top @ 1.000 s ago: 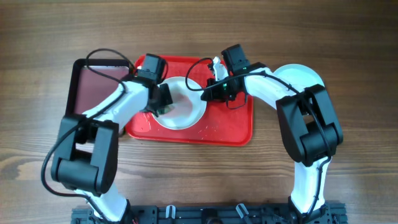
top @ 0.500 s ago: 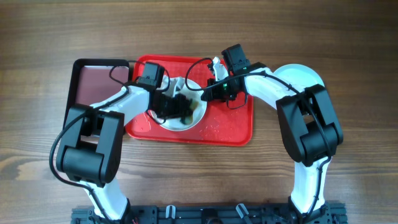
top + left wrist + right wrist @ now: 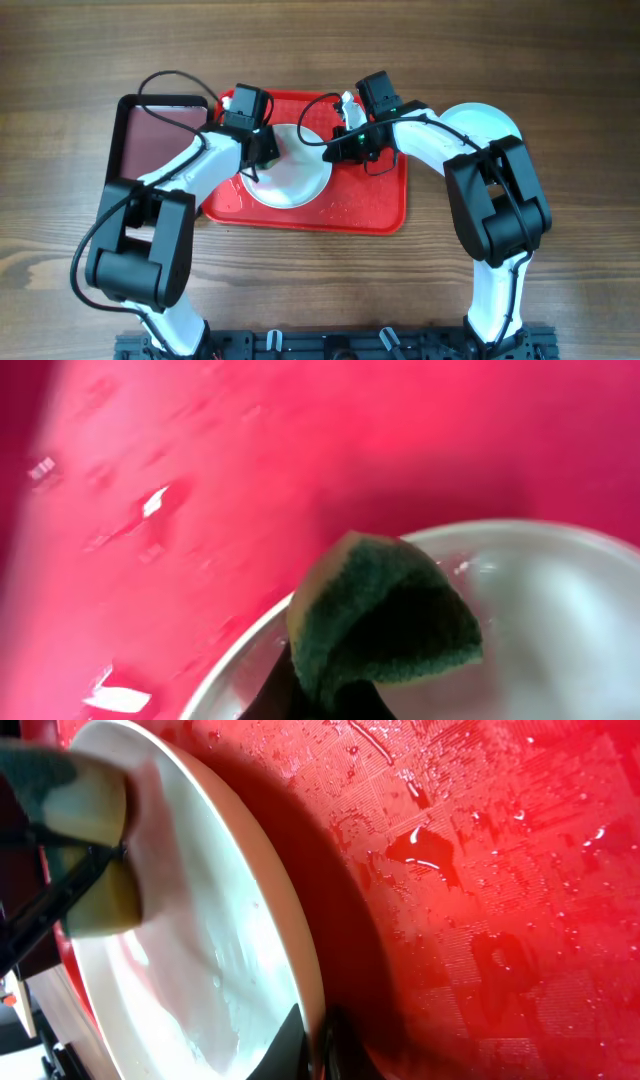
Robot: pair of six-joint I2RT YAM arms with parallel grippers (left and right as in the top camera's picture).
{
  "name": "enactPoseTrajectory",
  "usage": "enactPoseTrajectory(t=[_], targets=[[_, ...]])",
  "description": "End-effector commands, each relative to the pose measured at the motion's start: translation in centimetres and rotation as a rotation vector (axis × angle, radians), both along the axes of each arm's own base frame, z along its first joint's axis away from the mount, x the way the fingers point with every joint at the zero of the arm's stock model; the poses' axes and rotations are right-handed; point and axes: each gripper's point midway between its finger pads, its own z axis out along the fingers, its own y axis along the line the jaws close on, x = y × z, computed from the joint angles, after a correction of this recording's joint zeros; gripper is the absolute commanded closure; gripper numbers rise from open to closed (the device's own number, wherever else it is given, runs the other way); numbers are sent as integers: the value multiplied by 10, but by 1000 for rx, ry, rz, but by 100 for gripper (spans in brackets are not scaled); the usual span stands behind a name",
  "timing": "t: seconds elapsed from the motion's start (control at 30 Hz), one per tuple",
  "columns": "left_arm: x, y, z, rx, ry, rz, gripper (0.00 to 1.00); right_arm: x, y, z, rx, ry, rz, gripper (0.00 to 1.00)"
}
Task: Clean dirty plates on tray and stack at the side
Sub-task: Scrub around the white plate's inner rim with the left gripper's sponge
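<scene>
**While one tool grips the plate rim, the other holds a sponge against it**

As the overhead view shows, the red tray (image 3: pixel 370 205) lies in the upper middle of the frame on the wooden table (image 3: pixel 320 290). A white plate (image 3: pixel 295 182) sits on the left half of the tray.

The left tool (image 3: pixel 262 155) is at the upper left edge of this plate. Its fingers are closed on a sponge (image 3: pixel 385 610), which is dark green on one face and yellow on the other. The sponge touches the plate near the rim.

The right tool (image 3: pixel 337 150) is at the upper right edge of the same plate. In the right wrist view its two fingers are closed with the rim between them, at the bottom of the frame. The plate casts a wide dark shadow on the tray beside it, but I cannot tell if this side is lifted. Water drops and a small puddle (image 3: pixel 420 848) shine on the tray floor in the upper right of that view.

A second plate (image 3: pixel 488 118) lies on the table to the right of the red tray, partly under the right arm (image 3: pixel 440 140). A dark tray (image 3: pixel 150 145) with a black rim lies just beside the red tray, on its left side.
</scene>
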Motion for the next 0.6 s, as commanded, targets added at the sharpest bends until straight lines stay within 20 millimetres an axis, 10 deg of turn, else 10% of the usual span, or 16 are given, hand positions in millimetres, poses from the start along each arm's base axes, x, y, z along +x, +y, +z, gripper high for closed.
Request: enactPoseTrajectory(t=[0.0,0.27,0.47,0.57], targets=[[-78,14,-53,2,327,23,96,-13,0,-16,2,62,7,96],[-110,-60,-31,-412,406,-401,96,-12,0,-16,3,62,7,96],[-70,-64,-32,-384,235,-408,96,-12,0,-16,3,62,7,95],[-41,-26,-44,-164,165,-203,96,-12,0,-16,3,61,7,96]])
